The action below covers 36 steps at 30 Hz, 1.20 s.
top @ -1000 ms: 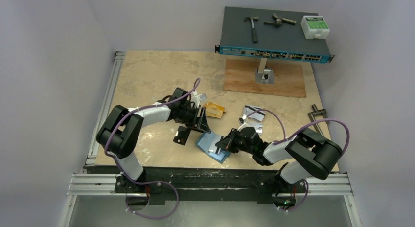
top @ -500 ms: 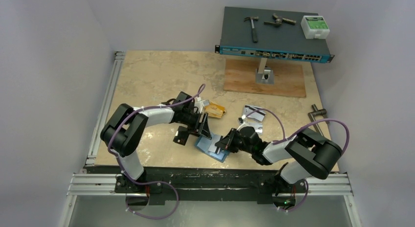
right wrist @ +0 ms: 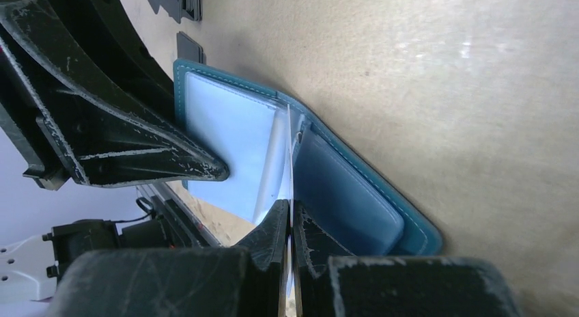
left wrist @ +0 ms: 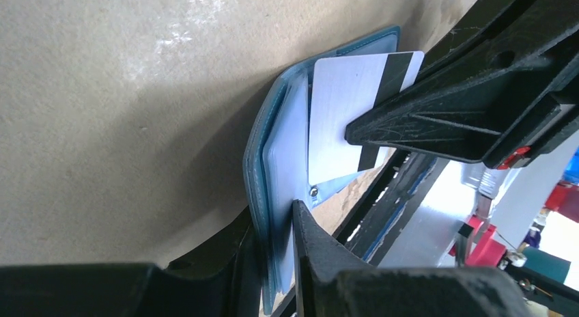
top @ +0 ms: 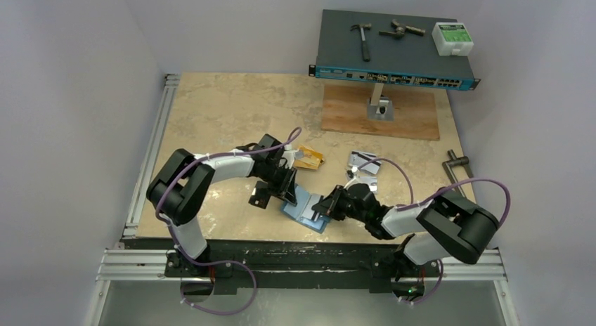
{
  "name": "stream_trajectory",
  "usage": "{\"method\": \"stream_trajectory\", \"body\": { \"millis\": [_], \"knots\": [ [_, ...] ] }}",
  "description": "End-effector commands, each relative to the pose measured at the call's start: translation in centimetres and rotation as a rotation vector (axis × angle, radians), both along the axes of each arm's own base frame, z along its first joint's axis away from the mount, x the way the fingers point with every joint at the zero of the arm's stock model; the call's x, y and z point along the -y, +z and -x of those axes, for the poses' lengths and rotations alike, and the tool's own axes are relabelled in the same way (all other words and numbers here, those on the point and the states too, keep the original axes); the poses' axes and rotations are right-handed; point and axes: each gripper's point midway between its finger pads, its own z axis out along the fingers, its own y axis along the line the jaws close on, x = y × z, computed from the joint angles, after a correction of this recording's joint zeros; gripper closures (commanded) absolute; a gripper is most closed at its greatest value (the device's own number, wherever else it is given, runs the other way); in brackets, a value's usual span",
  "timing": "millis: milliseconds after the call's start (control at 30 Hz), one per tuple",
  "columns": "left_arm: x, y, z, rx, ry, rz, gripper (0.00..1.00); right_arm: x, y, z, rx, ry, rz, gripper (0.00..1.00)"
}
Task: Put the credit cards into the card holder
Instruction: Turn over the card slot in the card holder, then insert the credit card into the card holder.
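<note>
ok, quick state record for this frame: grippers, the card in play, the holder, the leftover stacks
left gripper: shut on a flap of the card holder
right gripper: shut on a silver-white card
card holder: open on the table, pale inner pocket facing up
card position: mostly outside the holder, lead edge at the fold; cannot tell if it is in a pocket
loose stacks: orange-gold stack, silver-white stack, black stack, all outside the holder
</note>
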Motion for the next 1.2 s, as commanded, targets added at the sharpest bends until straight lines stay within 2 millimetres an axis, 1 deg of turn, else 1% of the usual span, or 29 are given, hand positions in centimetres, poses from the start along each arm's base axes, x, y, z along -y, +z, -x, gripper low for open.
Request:
{"method": "stream_trajectory", "body": {
  "millis": [0, 133, 233, 333, 433, 567, 733, 833, 900, 967, 1033, 1167],
  "knots": [
    [0.7, 0.6, -0.6, -0.046, 0.046, 0.072, 0.81, 2.7, -0.8, 0.0, -0.017, -0.094, 0.027, 1.00],
    [0.7, 0.8, -1.3, -0.117, 0.145, 0.160, 0.81, 2.7, 1.3, -0.7, 0.027, -0.124, -0.039, 1.00],
    [1.1, 1.0, -1.4, -0.136, 0.181, 0.210, 0.79, 2.2, 3.0, -1.4, 0.070, -0.122, -0.069, 1.00],
    [1.6, 1.1, -1.8, -0.137, 0.203, 0.246, 0.78, 1.7, 4.0, -1.8, 0.094, -0.120, -0.102, 1.00],
    [1.5, 0.6, -1.7, -0.153, 0.221, 0.246, 0.78, 1.4, 3.8, -2.2, 0.090, -0.125, -0.102, 1.00],
    [1.3, 0.2, -1.6, -0.167, 0.236, 0.247, 0.77, 0.9, 2.8, -2.6, 0.071, -0.125, -0.100, 1.00],
    [1.2, 0.0, -1.5, -0.172, 0.235, 0.248, 0.75, 0.2, 2.7, -2.9, 0.072, -0.120, -0.127, 1.00],
    [1.1, -0.1, -1.4, -0.168, 0.235, 0.240, 0.70, 0.0, 2.8, -2.6, 0.060, -0.106, -0.151, 1.00],
    [1.0, -0.1, -1.4, -0.164, 0.237, 0.230, 0.67, 0.3, 2.7, -2.4, 0.058, -0.113, -0.150, 1.00],
    [0.9, -0.2, -1.4, -0.165, 0.239, 0.226, 0.66, 0.4, 2.7, -2.4, 0.058, -0.114, -0.140, 1.00],
    [0.9, -0.2, -1.5, -0.164, 0.244, 0.224, 0.68, 0.4, 3.1, -2.3, 0.064, -0.114, -0.150, 1.00],
    [0.7, -0.2, -1.5, -0.178, 0.259, 0.226, 0.76, 0.4, 3.5, -2.7, 0.083, -0.117, -0.139, 1.00]
  ]
}}
